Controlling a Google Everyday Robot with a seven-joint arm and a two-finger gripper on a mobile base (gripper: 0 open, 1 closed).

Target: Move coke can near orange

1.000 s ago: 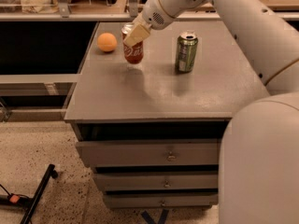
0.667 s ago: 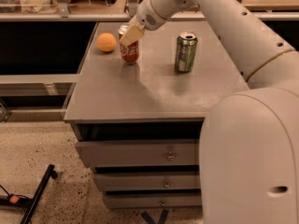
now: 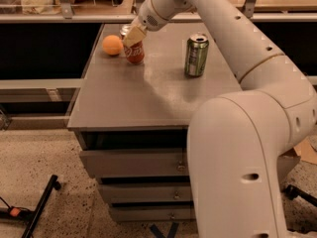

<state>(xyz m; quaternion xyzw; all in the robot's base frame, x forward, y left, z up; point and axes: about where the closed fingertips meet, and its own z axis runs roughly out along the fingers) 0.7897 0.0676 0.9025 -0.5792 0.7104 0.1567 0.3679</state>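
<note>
Red and upright, the coke can point(image 3: 134, 53) stands in the upper left of the frame, at the far left part of the grey desk point(image 3: 148, 95). Your gripper point(image 3: 132, 34) sits right on top of it, reaching down from the upper middle of the frame. Its tan fingers are pressed against the can's upper part, pinching it just under the silver rim.

The relation to watch is can to orange point(image 3: 112, 44). The fruit lies just left of the can and a touch farther up the frame. Only a narrow strip of desk shows between them, so they are close but not touching. The can's long axis is vertical and its base looks to be at or just off the desk surface; you cannot tell which from this view.

By my judgement the placing is all but done, and any more travel to the left risks nudging the orange, which would roll easily. If you release, spread the fingers and lift straight up so the can does not tip.

The green can point(image 3: 196, 56) stands well apart to the right, clear of the arm's path.
</note>
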